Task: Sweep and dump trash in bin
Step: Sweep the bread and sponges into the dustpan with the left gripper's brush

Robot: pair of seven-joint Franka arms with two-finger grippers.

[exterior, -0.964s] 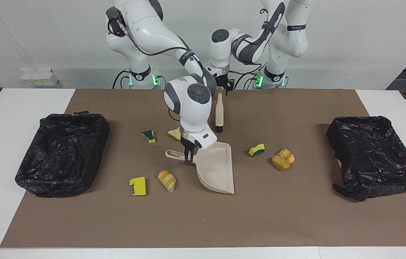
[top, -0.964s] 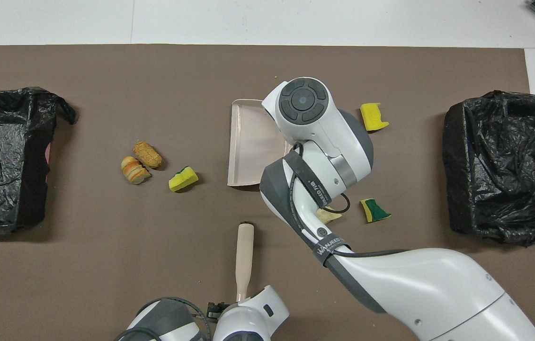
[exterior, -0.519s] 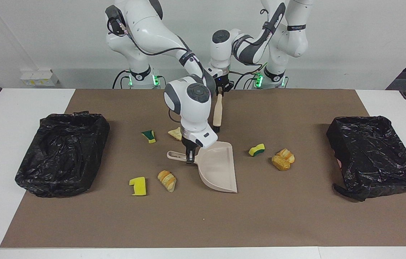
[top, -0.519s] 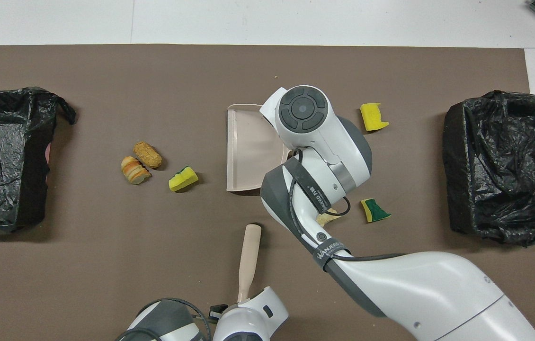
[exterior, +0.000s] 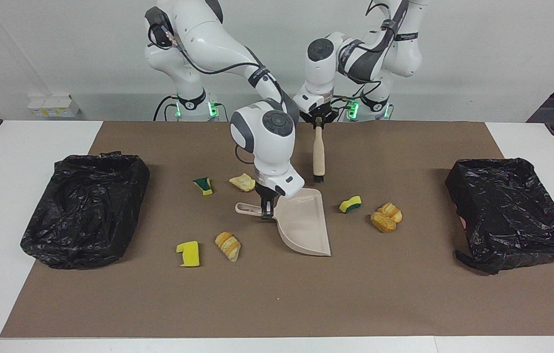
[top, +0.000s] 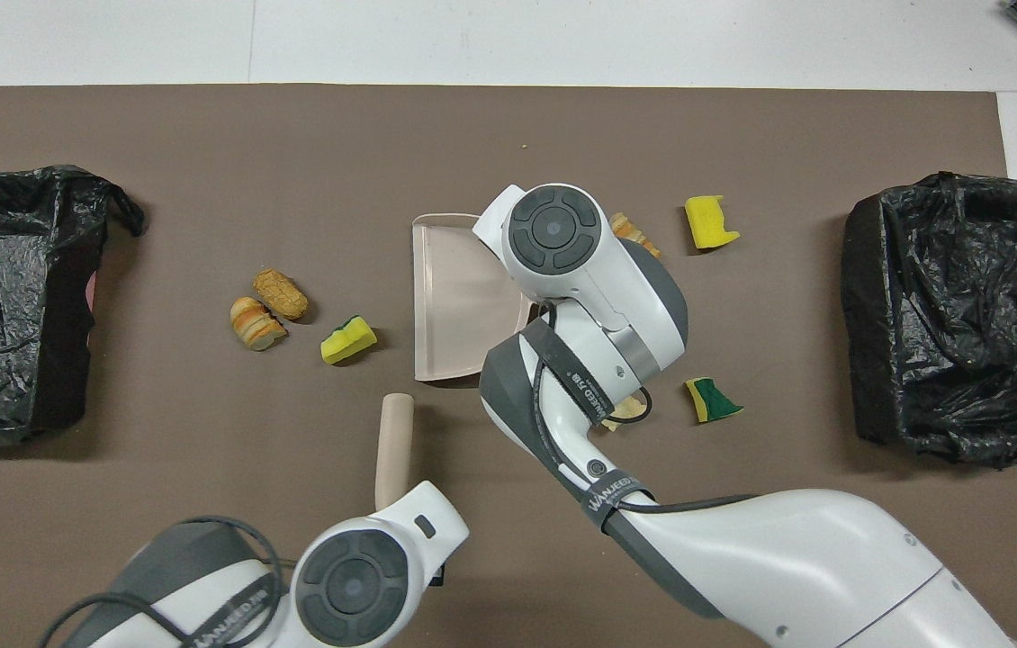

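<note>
White glossy arm shells, dark grey joint bands. Round grey caps on wrist housings, four-segment pattern. Black cables looped along both arms, strapped with lettered black bands. Green lights at both bases. Small black fingers.

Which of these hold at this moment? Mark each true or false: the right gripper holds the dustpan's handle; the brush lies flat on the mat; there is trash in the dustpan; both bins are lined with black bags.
1. The right gripper holds the dustpan by its handle. True.
2. The brush lies flat on the mat. False: the left gripper holds it upright, bristles down.
3. There is trash in the dustpan. False: its tray shows bare; the pieces lie on the mat around it.
4. Both bins are lined with black bags. True.
</note>
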